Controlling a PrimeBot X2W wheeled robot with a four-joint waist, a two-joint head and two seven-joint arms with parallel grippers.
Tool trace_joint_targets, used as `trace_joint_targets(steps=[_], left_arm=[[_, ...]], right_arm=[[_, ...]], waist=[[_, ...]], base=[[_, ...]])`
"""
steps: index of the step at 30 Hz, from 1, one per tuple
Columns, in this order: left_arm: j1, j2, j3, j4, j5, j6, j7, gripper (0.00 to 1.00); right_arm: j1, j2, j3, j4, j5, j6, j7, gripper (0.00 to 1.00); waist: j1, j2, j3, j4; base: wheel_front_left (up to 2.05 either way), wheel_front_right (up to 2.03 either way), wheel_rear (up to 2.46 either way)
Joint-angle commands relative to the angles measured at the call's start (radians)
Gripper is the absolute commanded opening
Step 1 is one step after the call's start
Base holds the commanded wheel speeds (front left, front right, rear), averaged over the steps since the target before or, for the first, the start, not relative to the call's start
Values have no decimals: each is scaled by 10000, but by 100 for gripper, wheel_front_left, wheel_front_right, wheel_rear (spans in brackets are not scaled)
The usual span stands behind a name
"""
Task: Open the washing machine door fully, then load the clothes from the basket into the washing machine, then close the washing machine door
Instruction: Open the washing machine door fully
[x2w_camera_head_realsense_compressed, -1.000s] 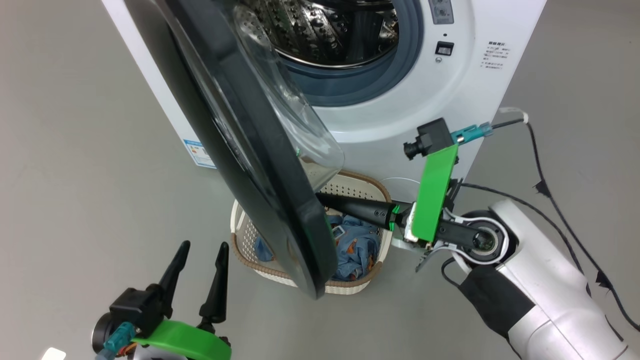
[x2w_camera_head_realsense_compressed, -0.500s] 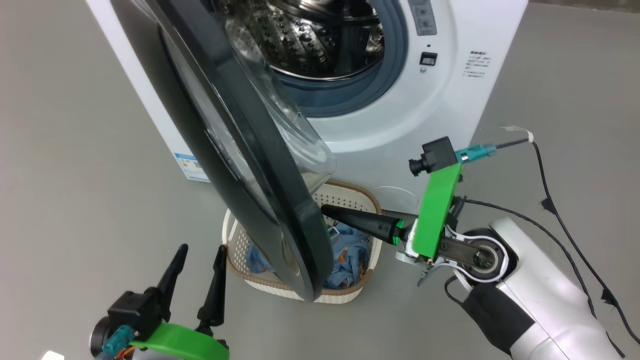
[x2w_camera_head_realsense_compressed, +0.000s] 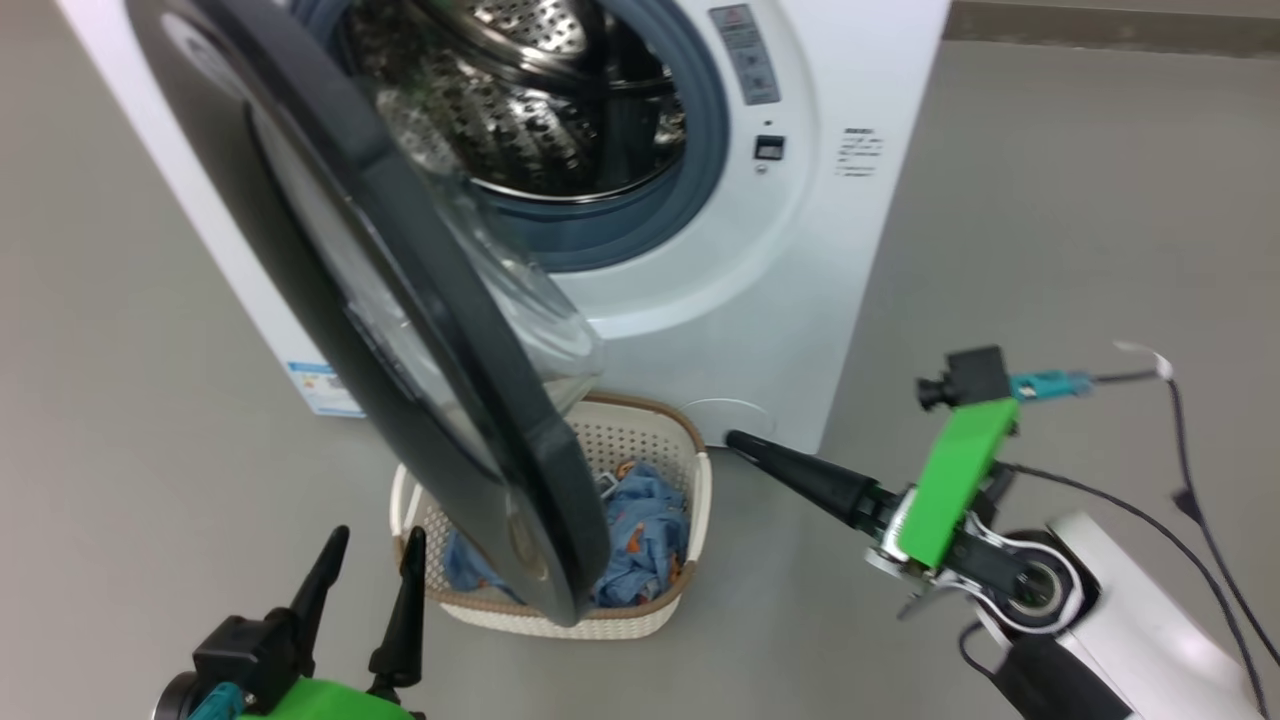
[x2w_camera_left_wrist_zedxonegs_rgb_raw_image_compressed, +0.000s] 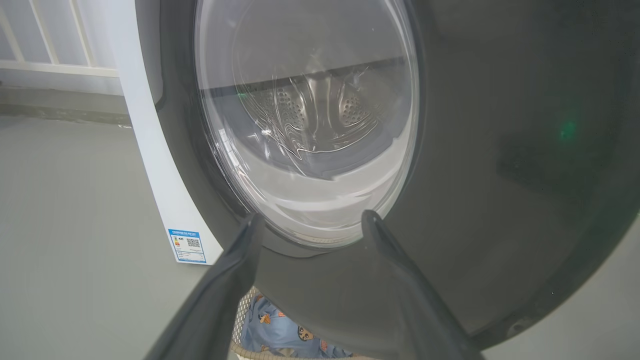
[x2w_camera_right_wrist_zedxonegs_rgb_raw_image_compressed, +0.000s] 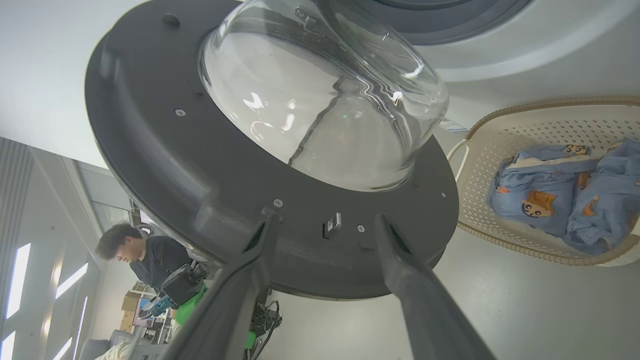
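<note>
Black-rimmed washing machine door (x2w_camera_head_realsense_compressed: 530, 470) stands partly open; clothes (x2w_camera_head_realsense_compressed: 640, 530) lie unloaded in near basket (x2w_camera_head_realsense_compressed: 620, 620) (left gripper (x2w_camera_head_realsense_compressed: 378, 533), right gripper (x2w_camera_right_wrist_zedxonegs_rgb_raw_image_compressed: 326, 217): spread, empty).

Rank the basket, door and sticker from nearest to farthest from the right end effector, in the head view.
1. Basket, just left of the right end effector.
2. Door, over the basket; clearly farther than it.
3. Sticker, far left, past the door.
</note>
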Motion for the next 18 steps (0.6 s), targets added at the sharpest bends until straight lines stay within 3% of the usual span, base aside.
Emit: trace_joint_targets(steps=[1, 18], left_arm=[[-118, 182, 384, -257, 40, -25, -65, 100], [387, 193, 830, -363, 127, -25, -65, 100]], right_arm=[[189, -65, -26, -289, -69, 16, -178, 100], [1684, -1322, -142, -273, -556, 16, -2212, 100]], waist=[[0, 0, -133, -222], [0, 0, -405, -960]], base=[[0, 0, 0], [0, 0, 0]])
